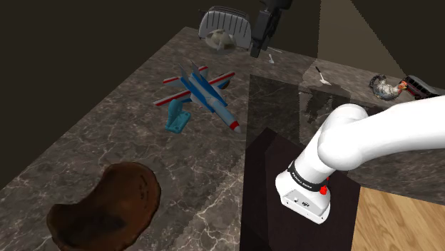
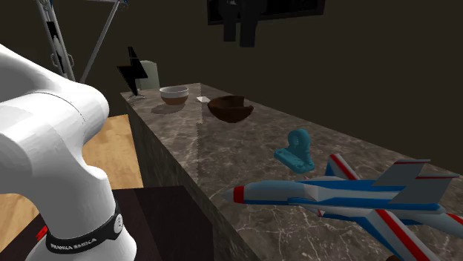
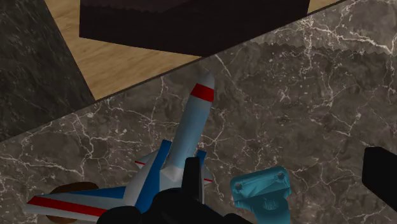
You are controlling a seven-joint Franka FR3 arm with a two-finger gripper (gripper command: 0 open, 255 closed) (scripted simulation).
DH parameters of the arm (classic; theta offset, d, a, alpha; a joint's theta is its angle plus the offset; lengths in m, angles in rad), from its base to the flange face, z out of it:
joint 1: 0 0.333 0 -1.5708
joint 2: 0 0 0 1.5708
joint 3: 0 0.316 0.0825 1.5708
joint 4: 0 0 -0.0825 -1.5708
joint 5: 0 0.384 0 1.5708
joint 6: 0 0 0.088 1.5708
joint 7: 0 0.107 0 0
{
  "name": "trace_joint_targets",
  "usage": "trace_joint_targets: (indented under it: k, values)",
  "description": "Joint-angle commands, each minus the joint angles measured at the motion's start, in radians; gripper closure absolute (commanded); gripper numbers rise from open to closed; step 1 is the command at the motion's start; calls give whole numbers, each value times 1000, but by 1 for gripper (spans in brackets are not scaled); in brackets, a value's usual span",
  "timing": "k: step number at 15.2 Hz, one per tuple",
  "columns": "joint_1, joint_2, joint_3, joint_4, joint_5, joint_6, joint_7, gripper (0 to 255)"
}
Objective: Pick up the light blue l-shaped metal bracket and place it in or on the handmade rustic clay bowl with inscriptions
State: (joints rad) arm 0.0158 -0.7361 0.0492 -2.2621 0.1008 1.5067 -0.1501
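The light blue L-shaped bracket (image 1: 177, 118) stands on the dark marble counter, right beside the wing of a blue, red and white toy jet (image 1: 203, 93). From the other side the bracket (image 2: 297, 150) shows a round eye on its upright leg. The irregular dark brown clay bowl (image 1: 107, 207) sits near the counter's end, well apart from the bracket; it appears again as the brown bowl (image 2: 231, 108). My gripper (image 1: 257, 48) hangs open high above the counter. Along the hand, the bracket (image 3: 262, 194) lies far below, between the spread fingers of the gripper (image 3: 284, 168).
The toy jet (image 3: 184, 146) lies against the bracket. A tan bowl (image 2: 174, 94) and a black bolt-shaped object (image 2: 133, 70) stand beyond the brown bowl. A grey basket-like object (image 1: 224, 25) and a rooster figurine (image 1: 385, 88) stand on the counter. The dark stand (image 1: 285, 192) adjoins it.
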Motion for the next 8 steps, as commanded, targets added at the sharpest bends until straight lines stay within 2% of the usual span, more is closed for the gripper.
trace_joint_targets:
  k: [1,8]
  values:
    - [0,0,0,0,0,0,0,0]
    - [24,154,31,-69,43,230,-15,0]
